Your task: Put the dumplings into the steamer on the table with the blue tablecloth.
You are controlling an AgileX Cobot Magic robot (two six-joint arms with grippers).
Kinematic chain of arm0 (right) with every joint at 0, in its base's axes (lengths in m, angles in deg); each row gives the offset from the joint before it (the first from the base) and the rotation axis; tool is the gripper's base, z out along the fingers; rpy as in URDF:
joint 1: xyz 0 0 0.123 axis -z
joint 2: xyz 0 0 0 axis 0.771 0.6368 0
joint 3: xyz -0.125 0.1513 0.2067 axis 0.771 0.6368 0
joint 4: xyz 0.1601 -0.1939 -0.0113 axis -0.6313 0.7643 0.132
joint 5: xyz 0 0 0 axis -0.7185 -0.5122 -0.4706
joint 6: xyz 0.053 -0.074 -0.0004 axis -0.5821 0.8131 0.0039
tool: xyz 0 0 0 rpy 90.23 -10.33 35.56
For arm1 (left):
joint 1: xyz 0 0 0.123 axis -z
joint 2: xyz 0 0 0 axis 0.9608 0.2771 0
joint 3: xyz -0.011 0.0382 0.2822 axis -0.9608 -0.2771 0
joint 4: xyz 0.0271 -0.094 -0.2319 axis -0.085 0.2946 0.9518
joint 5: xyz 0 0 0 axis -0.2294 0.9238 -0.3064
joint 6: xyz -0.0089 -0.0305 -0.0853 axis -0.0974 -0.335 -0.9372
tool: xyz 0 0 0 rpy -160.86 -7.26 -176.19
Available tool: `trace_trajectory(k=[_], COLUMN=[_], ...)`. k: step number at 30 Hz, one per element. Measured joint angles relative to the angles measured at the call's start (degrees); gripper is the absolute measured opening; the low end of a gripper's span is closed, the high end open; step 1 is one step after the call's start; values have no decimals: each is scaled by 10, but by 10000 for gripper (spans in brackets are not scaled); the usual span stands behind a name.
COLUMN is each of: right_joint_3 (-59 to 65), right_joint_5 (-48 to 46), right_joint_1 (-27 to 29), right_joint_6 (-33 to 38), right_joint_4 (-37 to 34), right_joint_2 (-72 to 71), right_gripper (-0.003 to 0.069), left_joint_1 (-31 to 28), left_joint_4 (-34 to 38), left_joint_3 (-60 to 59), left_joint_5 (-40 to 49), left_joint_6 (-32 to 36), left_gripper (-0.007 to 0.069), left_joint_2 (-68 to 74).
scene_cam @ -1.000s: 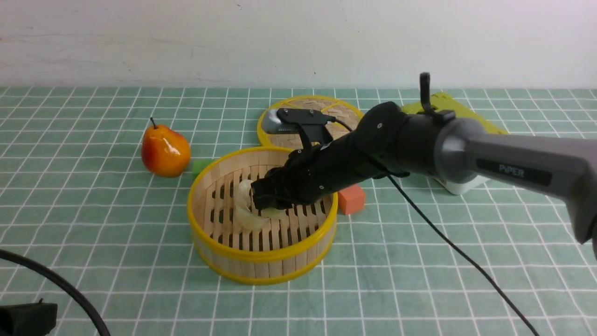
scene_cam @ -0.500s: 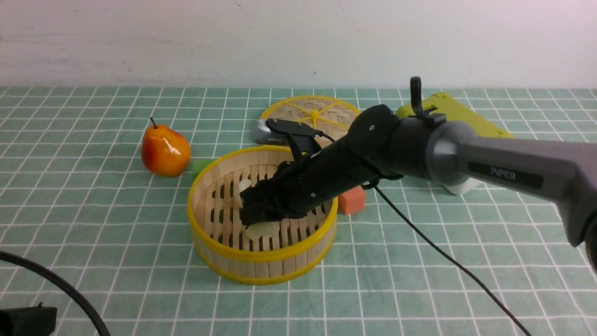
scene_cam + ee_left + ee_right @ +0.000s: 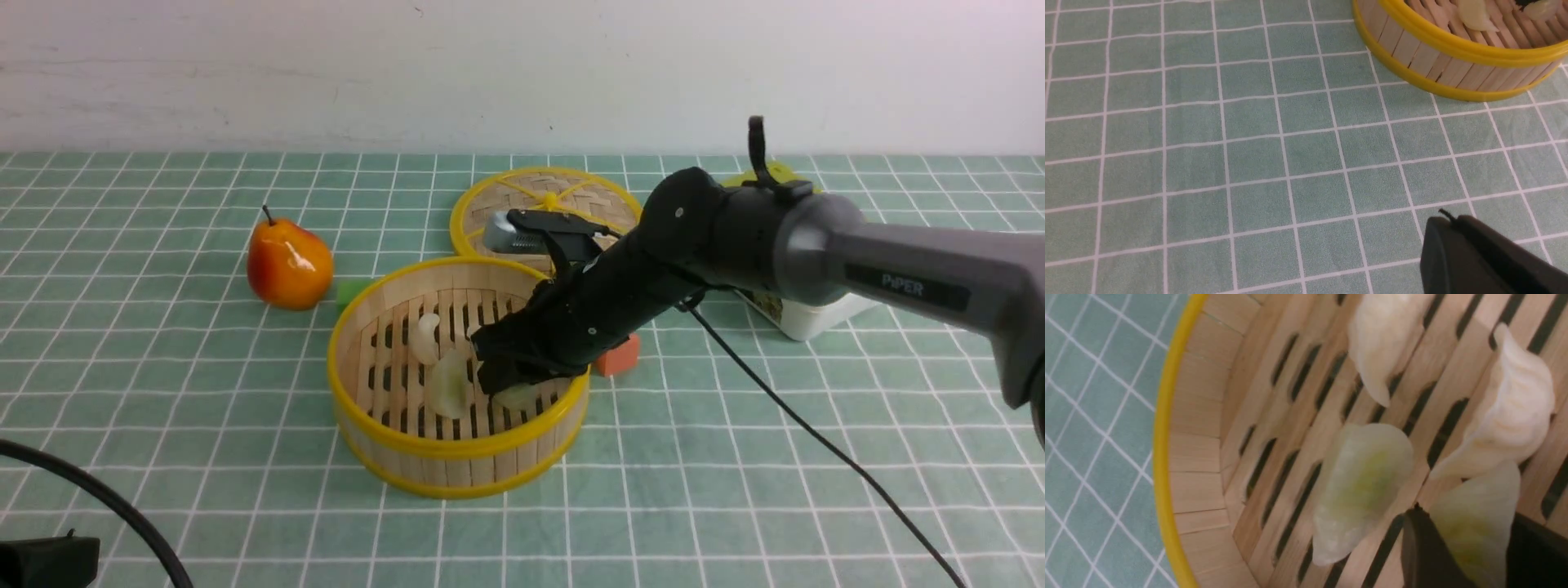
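The steamer (image 3: 457, 445) stands mid-table on the blue tablecloth (image 3: 163, 392). My right gripper (image 3: 498, 380) reaches down into its right front part. In the right wrist view the gripper (image 3: 1468, 522) is shut on a yellowish-green dumpling (image 3: 1474, 526), low over the slats. Three more dumplings lie on the slats: a green-tinted one (image 3: 1359, 490) and two pale ones (image 3: 1515, 412) (image 3: 1384, 339). In the front view I see dumplings (image 3: 424, 337) (image 3: 449, 384) and the held one (image 3: 518, 398). My left gripper (image 3: 1447, 218) is shut and empty, away from the steamer.
A pear (image 3: 290, 263) sits left of the steamer, a green block (image 3: 351, 292) beside it. The woven lid (image 3: 543, 208) lies behind. An orange block (image 3: 618, 355) touches the steamer's right side. A white and yellow-green object (image 3: 804, 314) is at right. A cable (image 3: 816, 445) trails across the cloth.
My right gripper moved slightly from the steamer's middle toward its right front, carrying a dumpling. A green-tinted dumpling now shows uncovered in the middle. The left arm has not moved.
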Motion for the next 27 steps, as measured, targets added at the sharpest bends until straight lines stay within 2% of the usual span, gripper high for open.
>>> trace_trajectory(k=[9, 15, 18, 22, 27], right_joint_3=[0, 0, 0, 1, 1], right_joint_5=[48, 34, 16, -3, -56], right_joint_1=[-1, -1, 2, 13, 40], right_joint_6=[-4, -4, -5, -14, -38], right_joint_4=[2, 2, 6, 28, 141], right_joint_2=[2, 0, -15, -75, -208], right_gripper=[219, 334, 360, 335, 216], left_joint_1=[0, 0, 0, 0, 0], left_joint_4=[0, 0, 0, 8, 11], left_joint_3=[0, 0, 0, 2, 2], left_joint_5=[0, 0, 0, -3, -12], left_joint_6=[0, 0, 0, 1, 18], left_gripper=[17, 17, 18, 19, 20], left_joint_2=[0, 0, 0, -14, -97])
